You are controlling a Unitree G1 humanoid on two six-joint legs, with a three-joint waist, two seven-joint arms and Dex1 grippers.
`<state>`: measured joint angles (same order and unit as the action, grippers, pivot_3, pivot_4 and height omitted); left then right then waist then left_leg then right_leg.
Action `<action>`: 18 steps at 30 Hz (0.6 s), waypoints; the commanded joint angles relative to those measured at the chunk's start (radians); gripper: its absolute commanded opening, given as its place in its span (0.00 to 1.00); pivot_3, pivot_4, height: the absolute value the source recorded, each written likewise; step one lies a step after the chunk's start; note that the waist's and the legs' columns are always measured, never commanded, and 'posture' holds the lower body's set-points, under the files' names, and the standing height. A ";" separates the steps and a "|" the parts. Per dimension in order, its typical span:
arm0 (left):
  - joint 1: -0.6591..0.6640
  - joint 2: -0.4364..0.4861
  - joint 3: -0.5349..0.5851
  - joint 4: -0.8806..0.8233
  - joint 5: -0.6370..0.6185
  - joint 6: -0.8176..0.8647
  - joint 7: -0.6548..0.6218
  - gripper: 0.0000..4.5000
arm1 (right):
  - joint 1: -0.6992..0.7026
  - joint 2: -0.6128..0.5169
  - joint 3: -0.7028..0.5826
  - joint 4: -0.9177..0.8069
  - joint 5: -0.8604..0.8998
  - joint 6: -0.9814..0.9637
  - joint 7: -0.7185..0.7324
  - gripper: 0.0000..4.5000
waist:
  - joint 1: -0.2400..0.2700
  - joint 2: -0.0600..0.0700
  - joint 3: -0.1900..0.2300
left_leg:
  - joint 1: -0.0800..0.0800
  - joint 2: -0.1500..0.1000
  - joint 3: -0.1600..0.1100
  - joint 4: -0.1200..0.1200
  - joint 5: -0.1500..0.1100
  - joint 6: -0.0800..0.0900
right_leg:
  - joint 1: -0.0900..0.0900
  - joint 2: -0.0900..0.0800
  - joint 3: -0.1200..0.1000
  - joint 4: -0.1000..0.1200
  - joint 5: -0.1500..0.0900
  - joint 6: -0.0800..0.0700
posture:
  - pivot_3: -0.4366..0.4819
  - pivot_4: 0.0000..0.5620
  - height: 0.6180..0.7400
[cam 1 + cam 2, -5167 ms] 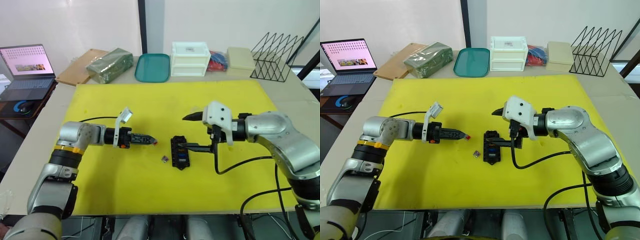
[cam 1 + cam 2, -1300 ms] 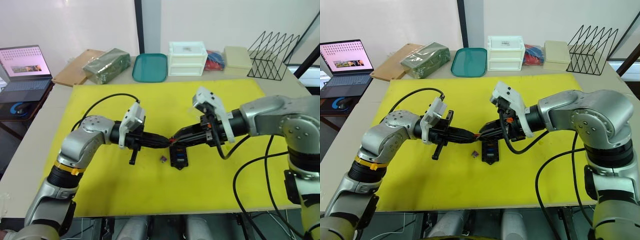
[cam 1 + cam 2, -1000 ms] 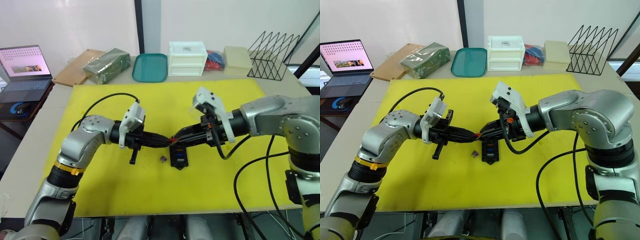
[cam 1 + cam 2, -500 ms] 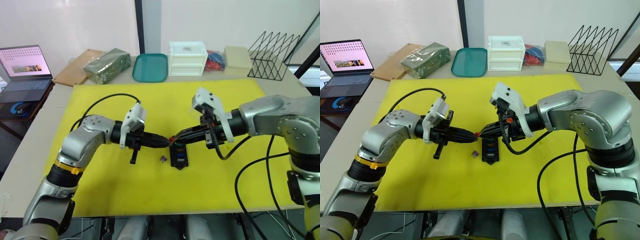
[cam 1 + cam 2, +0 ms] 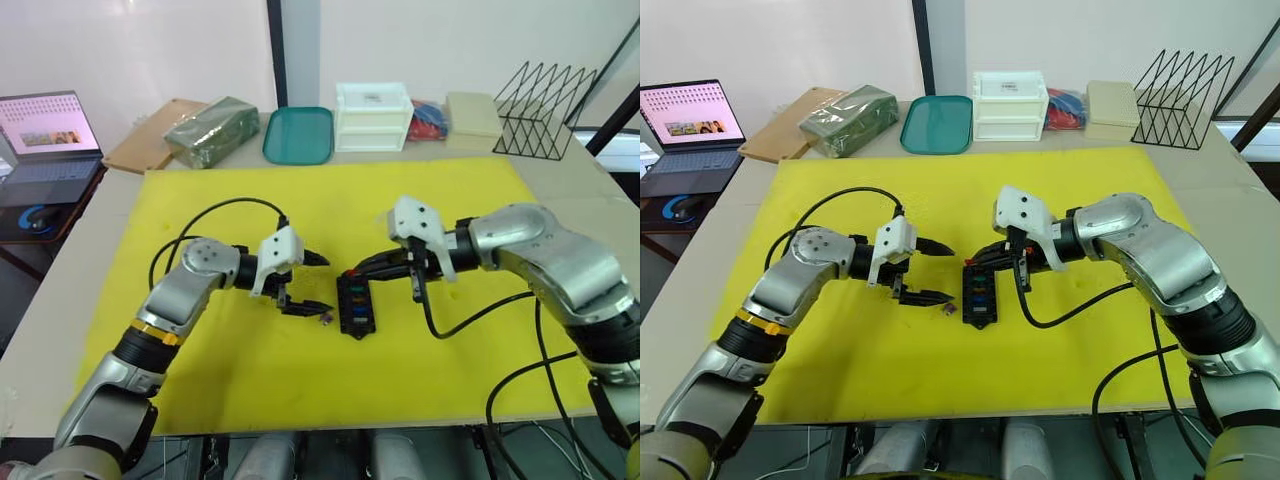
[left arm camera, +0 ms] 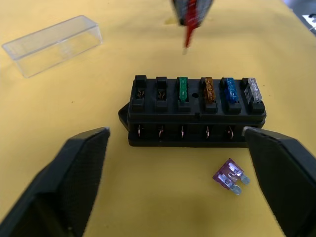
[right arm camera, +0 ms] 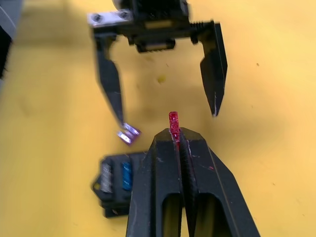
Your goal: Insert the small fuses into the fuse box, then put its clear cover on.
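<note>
Yellow mat (image 5: pixel 200 390), black fuse box (image 6: pixel 196 112), 4 fuses seated

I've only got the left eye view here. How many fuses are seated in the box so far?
Observer: Four in the fuse box: green fuse, amber fuse, blue fuse, grey fuse, side by side. Two slots at one end are empty.
Operator: Is the right gripper carrying anything?
Observer: Yes, the right gripper is shut on a red fuse that sticks out past its fingertips.
Operator: And the cover?
Observer: The clear cover lies on the yellow mat, apart from the box.
</note>
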<state>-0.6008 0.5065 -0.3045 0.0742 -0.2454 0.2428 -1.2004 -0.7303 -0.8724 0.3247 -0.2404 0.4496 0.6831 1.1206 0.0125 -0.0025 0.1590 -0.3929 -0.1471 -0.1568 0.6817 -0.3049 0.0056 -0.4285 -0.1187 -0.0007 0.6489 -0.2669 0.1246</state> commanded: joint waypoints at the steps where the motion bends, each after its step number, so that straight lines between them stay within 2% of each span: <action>1: -0.007 -0.009 -0.006 -0.002 0.021 -0.054 -0.010 0.99 | -0.012 0.025 0.000 0.048 -0.048 -0.070 0.038 0.00 | -0.001 0.000 0.000 | 0.000 0.000 0.000 0.000 0.000 0.000 | 0.000 0.000 0.000 0.000 0.000 0.000 | 0.48 0.27 1.00; 18: 0.001 -0.032 0.003 0.010 0.046 -0.063 -0.005 0.99 | 0.007 0.096 0.002 0.166 -0.150 -0.149 0.120 0.00 | -0.001 0.000 0.000 | 0.000 0.000 0.000 0.000 0.000 0.000 | 0.000 0.000 0.000 0.000 0.000 0.000 | 0.48 0.27 1.00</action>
<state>-0.5992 0.4726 -0.3102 0.0975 -0.2042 0.2014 -1.2068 -0.7174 -0.7789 0.3411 -0.0671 0.3064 0.5513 1.2290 0.0117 -0.0025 0.1590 -0.3929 -0.1471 -0.1570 0.6819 -0.3049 0.0056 -0.4286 -0.1186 -0.0006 0.6492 -0.2669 0.1246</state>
